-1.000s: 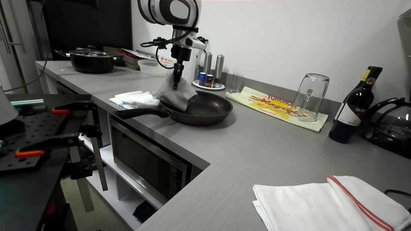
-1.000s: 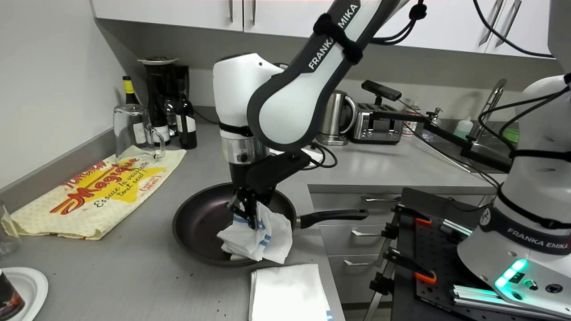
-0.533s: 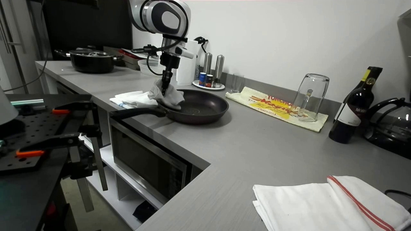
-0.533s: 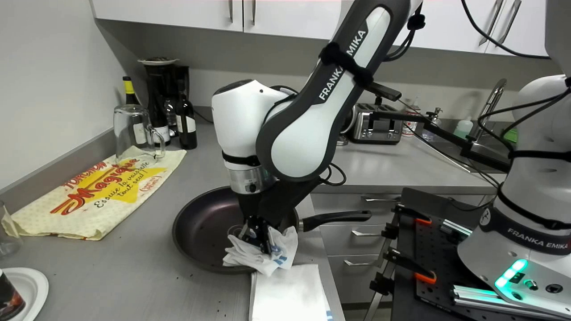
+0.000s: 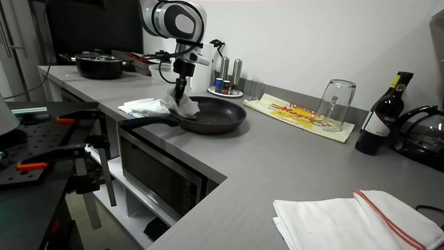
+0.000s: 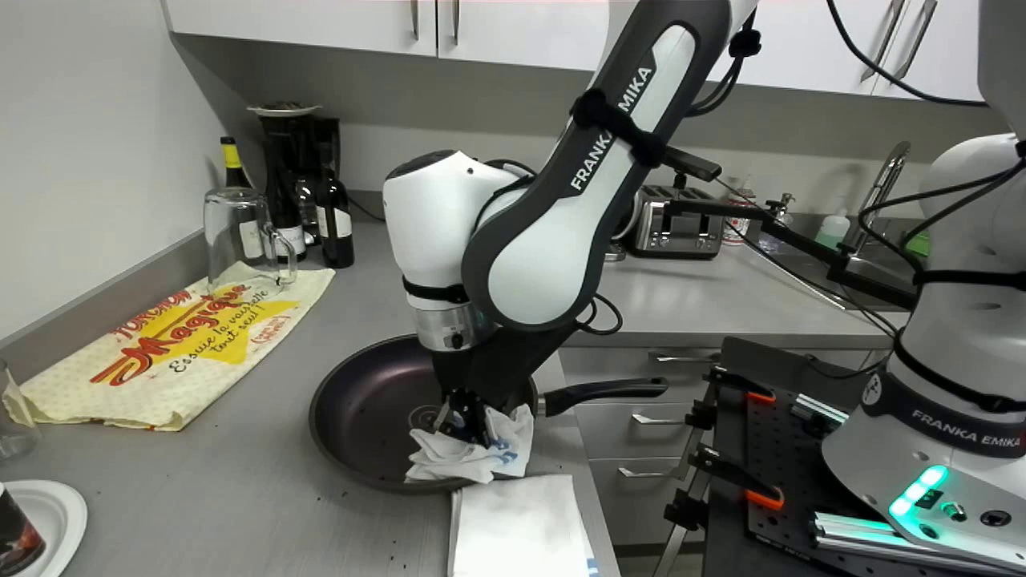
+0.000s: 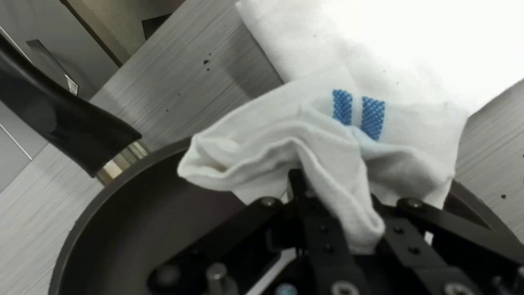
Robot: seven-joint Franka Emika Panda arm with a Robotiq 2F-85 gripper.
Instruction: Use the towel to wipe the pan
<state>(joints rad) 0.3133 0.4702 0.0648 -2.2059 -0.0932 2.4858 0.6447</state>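
Observation:
A dark frying pan [image 5: 225, 114] with a black handle sits on the grey counter; it also shows in an exterior view [image 6: 361, 417] and the wrist view [image 7: 143, 233]. My gripper [image 5: 178, 100] points down at the handle-side rim of the pan, and also shows in the wrist view [image 7: 333, 192]. It is shut on a crumpled white towel with blue stripes [image 6: 457, 458]. The towel [image 7: 282, 127] bunches between the fingers, lies over the pan's rim and hangs partly inside. The right fingertip is hidden by the cloth.
A folded white towel [image 6: 521, 525] lies beside the pan. A yellow printed cloth [image 6: 184, 344] with an upturned glass mug [image 5: 334, 104] lies by the wall. A plate [image 5: 225, 93] with shakers stands behind. A red-striped towel [image 5: 360, 222] lies near the counter corner.
Over the last second my gripper has moved lower and toward the handle-side rim with the towel. The pan has slid slightly toward its handle. In the last half second little has changed.

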